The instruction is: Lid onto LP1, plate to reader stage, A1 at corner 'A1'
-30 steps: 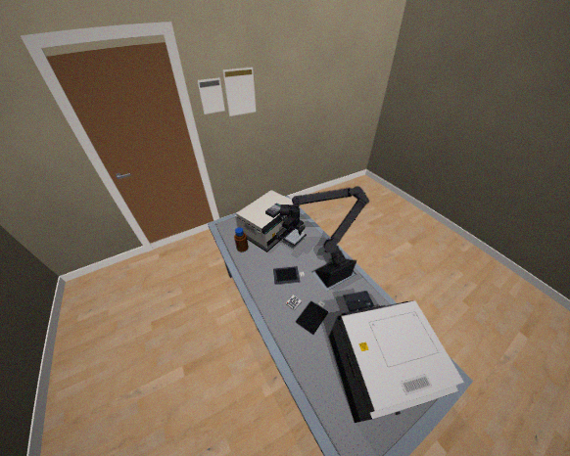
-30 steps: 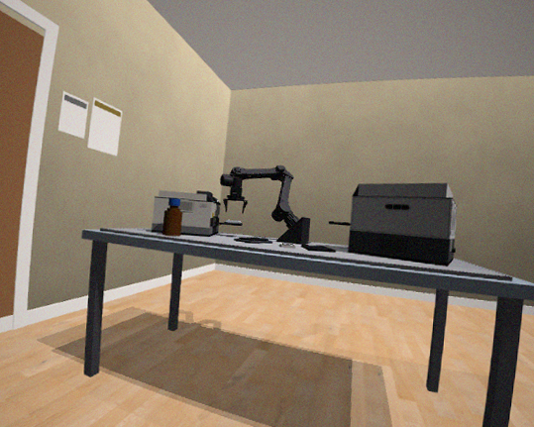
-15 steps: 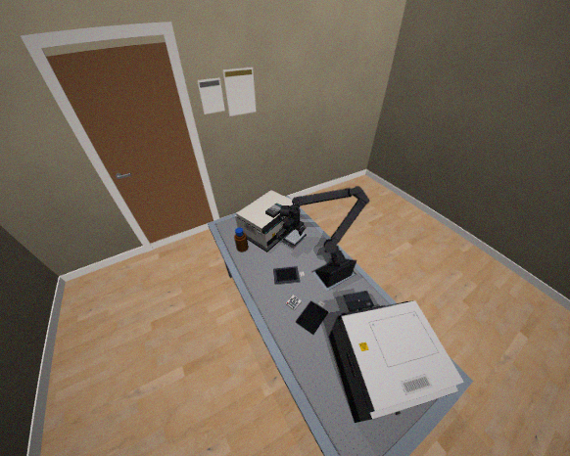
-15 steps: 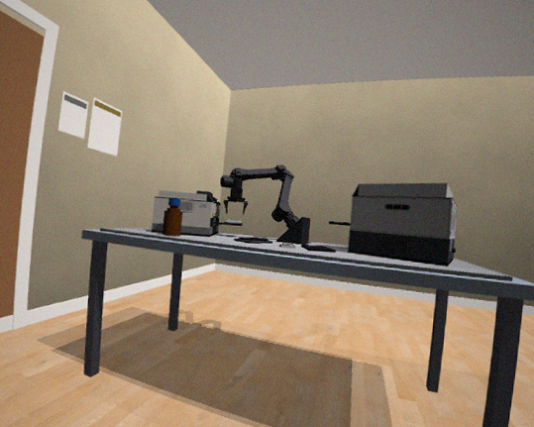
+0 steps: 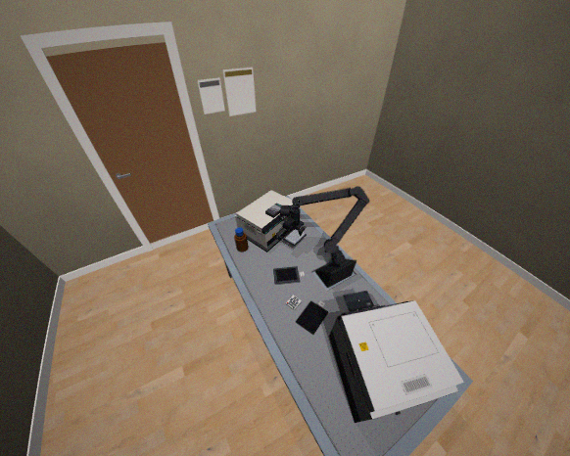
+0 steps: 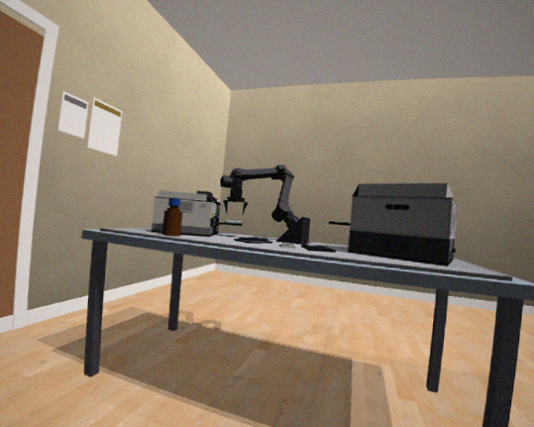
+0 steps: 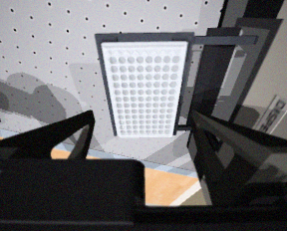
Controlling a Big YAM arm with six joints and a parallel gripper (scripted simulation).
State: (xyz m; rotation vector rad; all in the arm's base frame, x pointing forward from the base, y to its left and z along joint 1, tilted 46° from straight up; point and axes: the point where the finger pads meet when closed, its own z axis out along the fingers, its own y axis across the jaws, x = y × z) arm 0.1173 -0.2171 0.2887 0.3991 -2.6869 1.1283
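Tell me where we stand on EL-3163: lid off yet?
Nothing looks done. The plate sits on the dispenser's stage; whether its lid is on cannot be told. In hand: the gripper hangs open and empty above it. Left: lid to LP1, then plate to the reader. The bottle stands upright beside the dispenser.

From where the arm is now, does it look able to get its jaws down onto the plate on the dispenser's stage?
Probably yes. The gripper hangs open right above the plate, and the wrist view shows nothing between them. The dispenser body sits close on one side, and the bottle stands farther off.
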